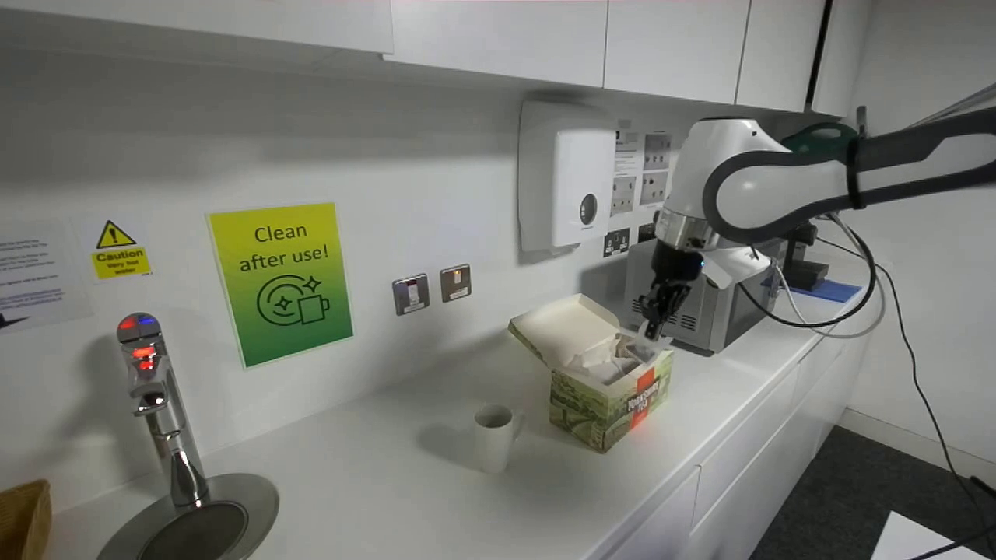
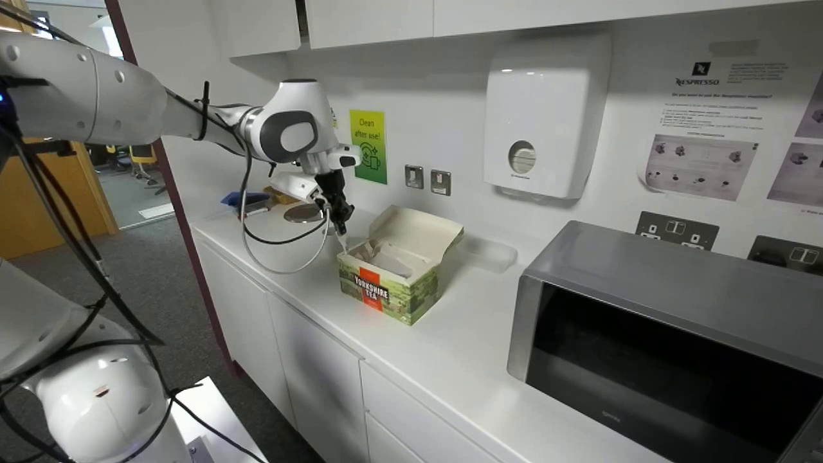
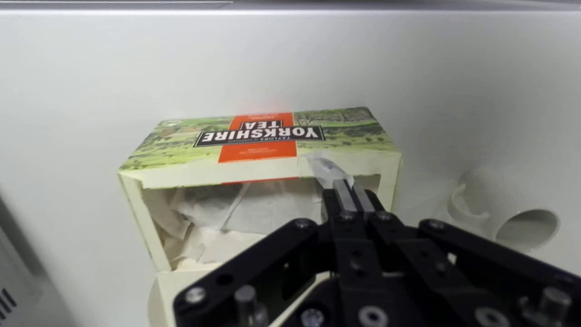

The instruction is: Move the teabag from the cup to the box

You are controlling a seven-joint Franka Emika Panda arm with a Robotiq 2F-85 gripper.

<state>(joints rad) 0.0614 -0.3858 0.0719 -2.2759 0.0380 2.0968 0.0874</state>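
The Yorkshire Tea box (image 1: 576, 416) stands on the counter with its lid flap open toward the wall. It also shows in an exterior view (image 2: 395, 297) and the wrist view (image 3: 258, 165). My gripper (image 3: 348, 184) is shut on a pale teabag (image 3: 330, 169), pinched at the fingertips. The teabag hangs at the box's front rim, near the corner on the cup's side; whether it touches the rim I cannot tell. The gripper points down over the box in both exterior views (image 1: 652, 333) (image 2: 341, 230). The white cup (image 1: 493, 445) stands upright beside the box; it shows in the wrist view (image 3: 492, 202).
A grey microwave (image 1: 704, 299) stands on the box's far side from the cup, also in an exterior view (image 2: 643, 257). A clear plastic tray (image 2: 492, 254) lies by the wall. A tap (image 1: 167, 420) and round sink (image 1: 261, 498) are past the cup. A dispenser (image 1: 572, 171) hangs above.
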